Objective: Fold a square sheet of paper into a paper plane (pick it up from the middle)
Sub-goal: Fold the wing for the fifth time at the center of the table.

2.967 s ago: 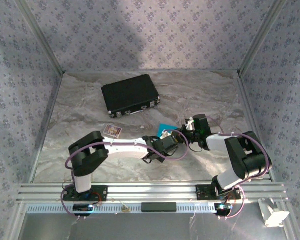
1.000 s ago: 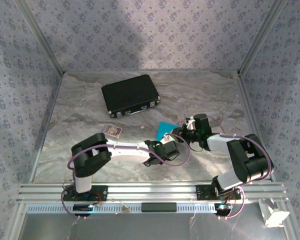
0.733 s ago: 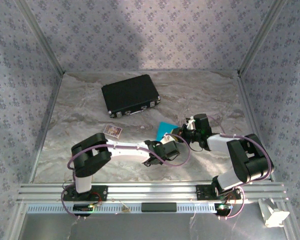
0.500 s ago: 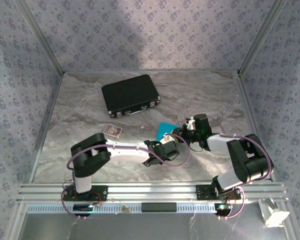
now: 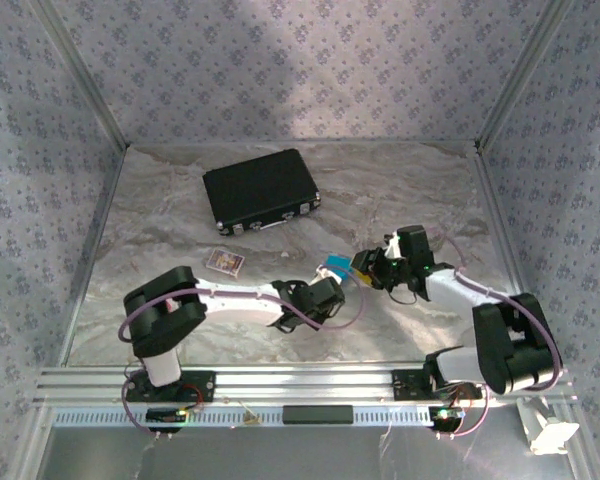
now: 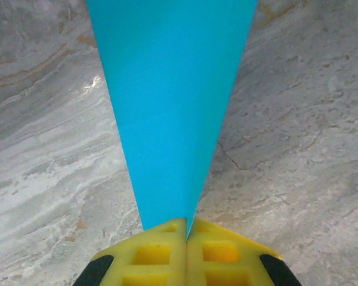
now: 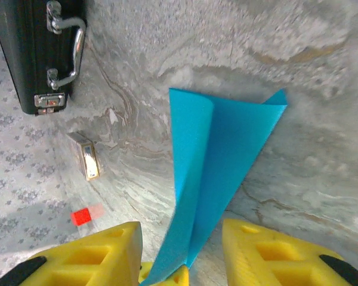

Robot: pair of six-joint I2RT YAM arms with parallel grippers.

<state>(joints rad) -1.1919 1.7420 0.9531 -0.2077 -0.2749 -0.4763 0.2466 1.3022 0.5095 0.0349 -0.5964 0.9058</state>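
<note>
Top external: on worktop (image 5: 400,190), 5 o'clock of black case (image 5: 259,189), square sheet of paper (image 5: 336,268), light and floppy, pinched tight at its fold by left fingers (image 6: 158,253), right fingers (image 7: 101,250) spread wide astride it, so I'd regrip near the crease.

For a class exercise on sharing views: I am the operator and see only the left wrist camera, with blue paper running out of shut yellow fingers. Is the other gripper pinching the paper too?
Observer: No. The right gripper is open, with one finger on either side of the paper.
Operator: Is the sheet lying flat?
Observer: No. The right wrist view shows it folded over on itself, with one corner poking out sideways.
Operator: What else is on the table near it?
Observer: A small card lies close by, and a black case sits farther back.
</note>
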